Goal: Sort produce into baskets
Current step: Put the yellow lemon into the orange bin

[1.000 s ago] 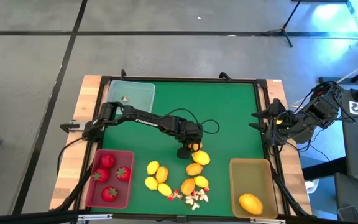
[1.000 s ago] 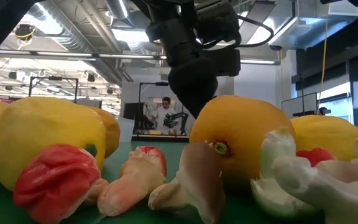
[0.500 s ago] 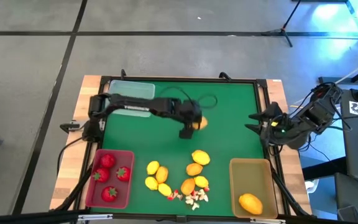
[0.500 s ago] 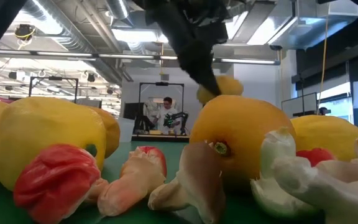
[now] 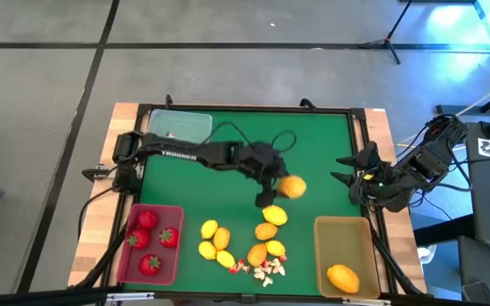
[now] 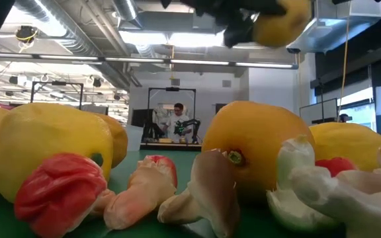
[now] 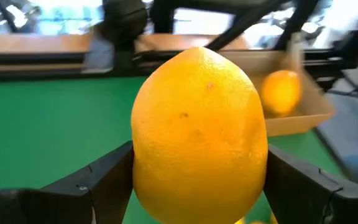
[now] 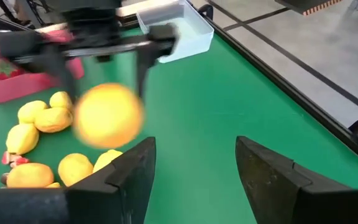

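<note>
An orange lemon (image 5: 293, 187) hangs in the air over the middle of the green table, with my left gripper (image 5: 281, 186) shut on it. In the left wrist view the lemon (image 7: 199, 130) fills the space between the fingers. The low view shows the lemon (image 6: 280, 23) high above the pile. My right gripper (image 5: 345, 170) stands open at the table's right edge with nothing between its fingers (image 8: 123, 174). Near the front edge lie several yellow and orange lemons (image 5: 266, 229) and tiny white-and-red bits (image 5: 262, 270). My left gripper pinches the lemon's two opposite sides (image 7: 143, 163) between its two fingers (image 7: 104, 180), about halfway along the fruit. The fingers come from the table's left, slanting somewhat downward. The lemon is lifted clear of the table and the pile.
A red basket (image 5: 124, 255) with four strawberries sits at the front left. A tan basket (image 5: 321, 251) with one orange lemon (image 5: 343, 277) is at the front right. A clear basket (image 5: 179, 127) stands at the far left. Bare green mat lies between them.
My left gripper has risen from the pile with the orange lemon and swung toward the table's right edge, tipping from pointing steeply down to nearer level. The lemon, which rested among the others, is now lifted clear.
</note>
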`<action>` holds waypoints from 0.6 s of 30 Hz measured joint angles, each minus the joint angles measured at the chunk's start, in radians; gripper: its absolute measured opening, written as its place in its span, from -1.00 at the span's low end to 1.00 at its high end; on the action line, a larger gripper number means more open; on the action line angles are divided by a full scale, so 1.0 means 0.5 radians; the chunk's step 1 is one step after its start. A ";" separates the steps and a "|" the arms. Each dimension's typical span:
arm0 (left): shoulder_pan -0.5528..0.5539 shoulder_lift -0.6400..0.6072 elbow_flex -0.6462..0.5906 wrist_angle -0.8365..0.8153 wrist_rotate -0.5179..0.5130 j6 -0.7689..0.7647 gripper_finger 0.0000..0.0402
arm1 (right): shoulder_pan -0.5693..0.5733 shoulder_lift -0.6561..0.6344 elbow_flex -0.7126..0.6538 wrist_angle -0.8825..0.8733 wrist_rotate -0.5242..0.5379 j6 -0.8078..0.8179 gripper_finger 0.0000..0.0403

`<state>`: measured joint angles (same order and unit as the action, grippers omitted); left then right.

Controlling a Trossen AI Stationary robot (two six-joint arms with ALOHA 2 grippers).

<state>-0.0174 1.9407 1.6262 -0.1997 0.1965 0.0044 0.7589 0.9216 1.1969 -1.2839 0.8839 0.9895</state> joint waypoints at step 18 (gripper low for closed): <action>-0.282 0.071 0.000 0.260 -0.446 0.153 0.50 | 0.000 0.029 0.000 0.129 0.012 -0.106 0.10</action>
<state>-0.1584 1.9762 1.6260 -0.0695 -0.0264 0.0807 0.7588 0.9359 1.1969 -1.2195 0.8902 0.9366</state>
